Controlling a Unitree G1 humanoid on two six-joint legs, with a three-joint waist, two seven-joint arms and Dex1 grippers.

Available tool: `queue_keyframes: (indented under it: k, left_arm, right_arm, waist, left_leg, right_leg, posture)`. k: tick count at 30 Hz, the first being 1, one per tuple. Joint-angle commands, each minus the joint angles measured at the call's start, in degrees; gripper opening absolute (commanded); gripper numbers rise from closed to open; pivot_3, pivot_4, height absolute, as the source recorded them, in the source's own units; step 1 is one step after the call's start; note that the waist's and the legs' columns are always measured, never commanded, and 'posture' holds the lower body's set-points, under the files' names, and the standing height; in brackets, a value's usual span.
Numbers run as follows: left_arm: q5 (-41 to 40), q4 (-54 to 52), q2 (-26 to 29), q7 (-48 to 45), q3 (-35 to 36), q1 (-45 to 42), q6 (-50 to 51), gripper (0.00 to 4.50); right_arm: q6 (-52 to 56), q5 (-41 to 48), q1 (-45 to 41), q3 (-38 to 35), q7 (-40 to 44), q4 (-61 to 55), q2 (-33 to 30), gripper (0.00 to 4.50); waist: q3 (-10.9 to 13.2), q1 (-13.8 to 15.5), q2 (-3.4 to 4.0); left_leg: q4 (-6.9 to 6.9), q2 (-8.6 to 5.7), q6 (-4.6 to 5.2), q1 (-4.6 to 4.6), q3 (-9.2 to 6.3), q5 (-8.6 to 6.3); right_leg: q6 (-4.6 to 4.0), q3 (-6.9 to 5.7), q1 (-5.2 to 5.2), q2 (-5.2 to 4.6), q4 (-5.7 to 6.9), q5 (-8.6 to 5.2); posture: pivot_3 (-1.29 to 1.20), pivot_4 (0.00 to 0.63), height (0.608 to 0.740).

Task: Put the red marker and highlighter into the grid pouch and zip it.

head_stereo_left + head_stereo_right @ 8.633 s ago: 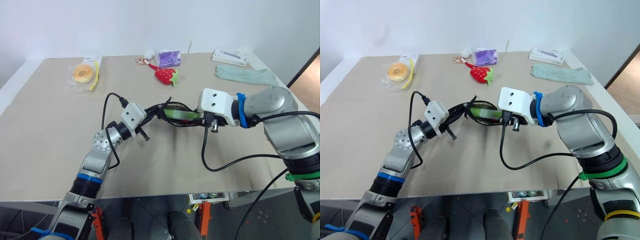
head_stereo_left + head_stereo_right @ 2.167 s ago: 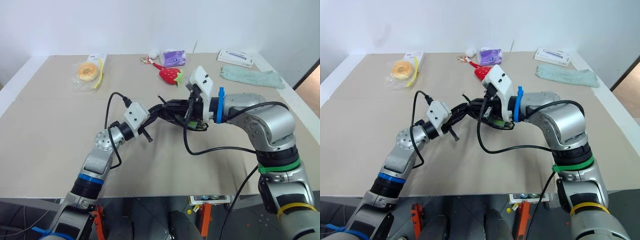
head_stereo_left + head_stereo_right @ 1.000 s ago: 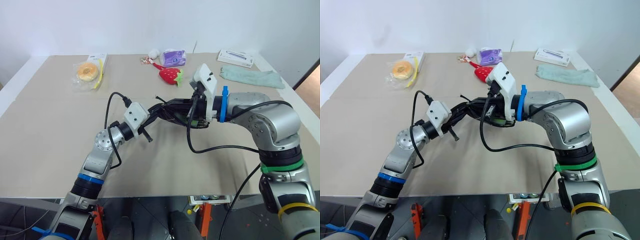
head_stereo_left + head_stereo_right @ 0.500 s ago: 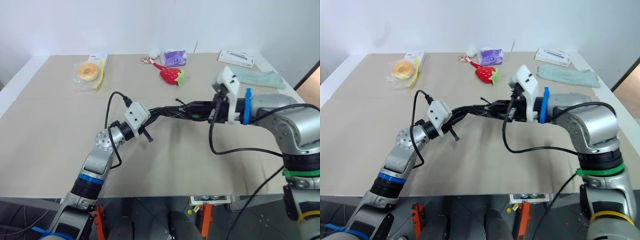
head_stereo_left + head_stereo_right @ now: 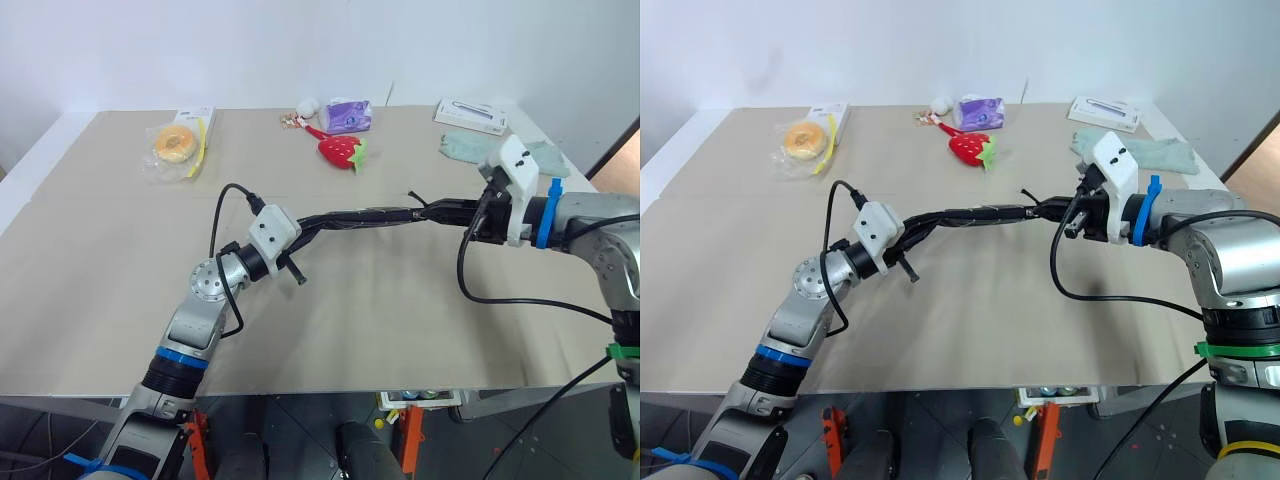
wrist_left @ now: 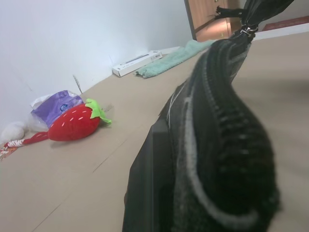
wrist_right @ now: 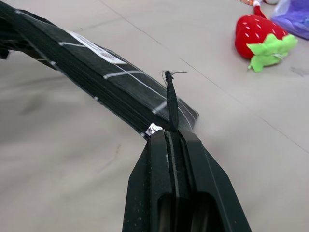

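my left arm reaches up from the near left of the table, forearm angled toward two o'clock, and my left gripper is pressed together on the left end of the grid pouch. the pouch hangs stretched between my two grippers, lifted off the table, a thin dark band running almost level across the middle. in my left wrist view the pouch runs away from the camera, its top seam looking drawn together as far as the pull at the far end.

my right arm comes in from the three o'clock side, elbow out, wrist turned so the fingers point toward nine o'clock. my right gripper is clamped tight on the black zipper pull at the pouch's right end; in the right wrist view the fingers stand side by side with the pull rising between them. a small white label lies on the pouch's side, its writing too small to read.

i cannot see the red marker or the highlighter.

toward twelve o'clock lie a wrapped bun, a red strawberry plush, a purple packet, a white box and a green cloth.
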Motion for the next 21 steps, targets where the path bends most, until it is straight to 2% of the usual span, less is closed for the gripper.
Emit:
queue_keyframes:
  k: [1, 13, 17, 18, 21]
  left_arm:
    - [-0.15, -1.48, 0.26, 0.16, 0.76, -0.79, -0.98, 0.00]
    - [-0.24, -1.85, 0.47, -0.13, 0.79, -0.74, -0.73, 0.00]
    - [-0.25, -1.75, 0.58, -0.16, 0.84, -0.88, -0.68, 0.00]
    - [-0.28, -1.78, 0.64, -0.17, 0.84, -0.87, -0.67, 0.00]
    - [-0.32, -1.94, 0.75, -0.25, 0.81, -0.78, -0.61, 0.00]
  right_arm:
    - [-1.28, -1.05, -0.14, -3.10, -0.21, 0.31, -1.79, 0.05]
    - [-2.70, -0.83, -0.01, -3.73, -1.31, -0.16, -0.29, 0.05]
    - [-0.69, 1.42, -0.95, -5.44, -1.09, -0.24, 0.28, 1.42]
    - [-0.84, 1.31, -0.86, -5.72, -1.17, -0.23, 0.21, 2.05]
    - [-1.17, 1.43, 0.01, -6.91, -0.90, -0.11, -0.22, 3.48]
  waist:
    - [0.00, 0.01, 0.00]
    - [0.00, 0.01, 0.00]
    - [0.00, 0.04, 0.00]
    - [0.00, 0.04, 0.00]
    - [0.00, 0.04, 0.00]
  left_leg:
    - [0.00, -0.01, 0.00, 0.00, 0.01, 0.00]
    - [0.00, -0.01, 0.00, 0.00, 0.00, 0.00]
    - [0.00, -0.01, 0.00, 0.00, 0.00, 0.00]
    - [0.00, -0.01, 0.00, -0.01, 0.00, 0.00]
    - [0.00, -0.01, 0.00, 0.00, 0.00, 0.00]
  right_leg:
    - [0.00, 0.01, 0.00, -0.01, 0.00, 0.00]
    - [0.00, 0.01, 0.00, -0.01, 0.00, 0.00]
    - [0.00, 0.01, 0.00, -0.01, 0.00, 0.00]
    - [0.00, 0.01, 0.00, -0.01, 0.00, 0.00]
    - [0.00, 0.01, 0.00, -0.01, 0.00, 0.00]
  posture:
    - [0.00, 0.150, 0.740]
    - [0.00, 0.150, 0.740]
    - [0.00, 0.150, 0.740]
    - [0.00, 0.150, 0.740]
    - [0.00, 0.150, 0.740]
